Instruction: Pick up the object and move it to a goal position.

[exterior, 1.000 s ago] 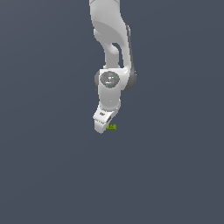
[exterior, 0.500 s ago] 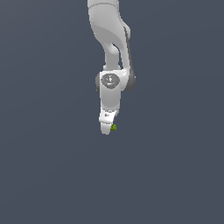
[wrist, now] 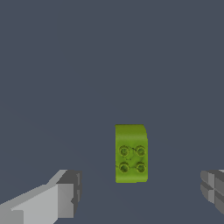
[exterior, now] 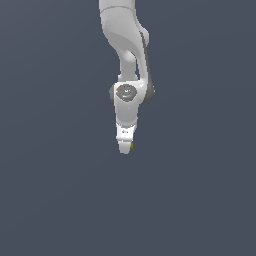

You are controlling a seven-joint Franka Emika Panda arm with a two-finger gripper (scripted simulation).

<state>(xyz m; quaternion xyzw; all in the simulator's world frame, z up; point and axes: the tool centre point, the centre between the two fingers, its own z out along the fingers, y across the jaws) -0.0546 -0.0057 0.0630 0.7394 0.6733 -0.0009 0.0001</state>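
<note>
The object [wrist: 131, 154] is a small yellow-green block with four darker green studs on its top, lying on the grey floor. In the wrist view it lies between my two fingers, nearer the middle, touching neither. My gripper [wrist: 140, 197] is open, with one fingertip [wrist: 65, 194] and the other fingertip [wrist: 213, 188] far apart. In the exterior view the white gripper [exterior: 125, 148] points down over the object [exterior: 132, 146], of which only a thin green sliver shows beside the hand.
A plain dark grey surface [exterior: 200, 200] fills both views. The white arm [exterior: 127, 50] comes down from the exterior view's top. No other thing shows.
The arm has swung toward the exterior view's right and settled over the block, which now is almost wholly hidden behind the hand. The block has not moved.
</note>
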